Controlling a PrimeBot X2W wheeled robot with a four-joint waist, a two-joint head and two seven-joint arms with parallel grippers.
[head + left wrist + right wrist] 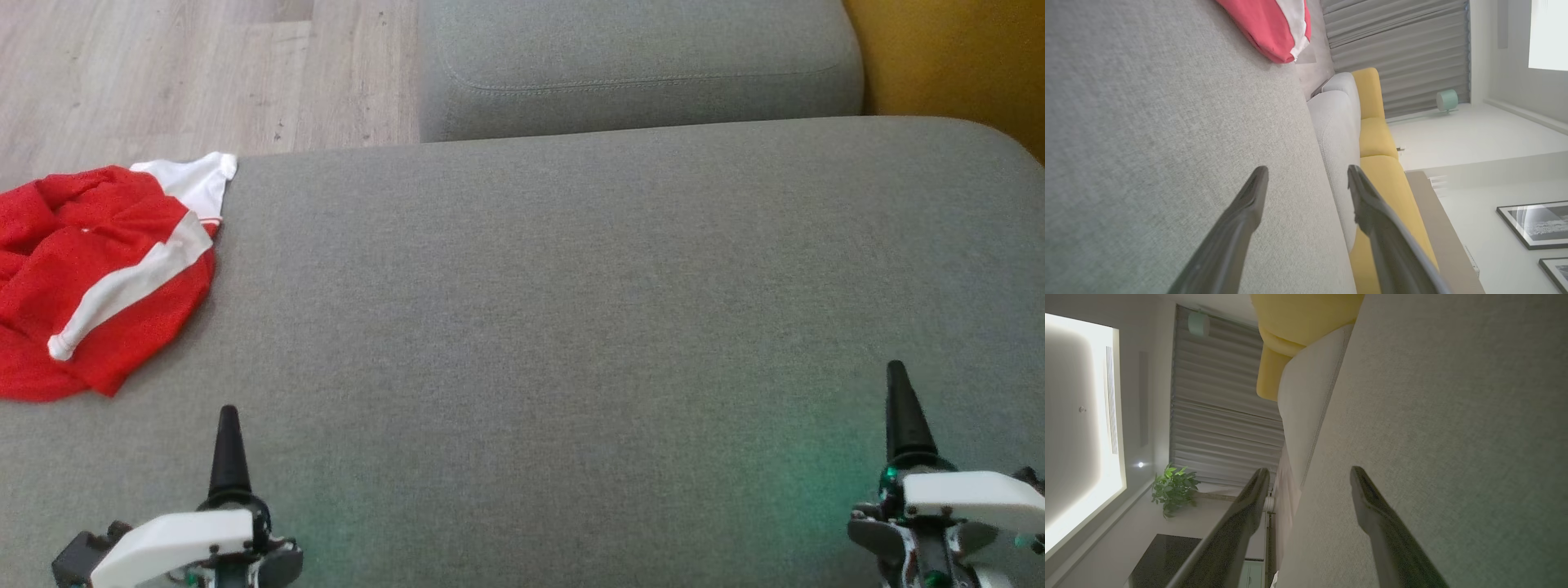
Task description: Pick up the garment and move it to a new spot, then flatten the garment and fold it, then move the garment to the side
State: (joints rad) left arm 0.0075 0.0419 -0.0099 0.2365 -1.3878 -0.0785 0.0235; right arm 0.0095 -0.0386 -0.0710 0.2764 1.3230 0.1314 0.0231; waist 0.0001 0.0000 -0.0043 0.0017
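The garment (98, 269) is a crumpled red top with white stripes and a white sleeve. It lies at the far left of the grey cushion (571, 327), partly past the frame's left edge. In the left wrist view the garment (1269, 28) shows at the top, well ahead of the fingers. My left gripper (229, 425) hovers low near the front edge, below and right of the garment and apart from it. Its jaws are open and hold nothing (1308, 175). My right gripper (898, 384) stands at the lower right over bare cushion, open and holding nothing (1310, 475).
A second grey cushion (637, 65) sits behind the main one. Yellow upholstery (955, 57) rises at the back right. Pale wood floor (163, 73) shows at the back left, beyond the cushion's edge by the garment.
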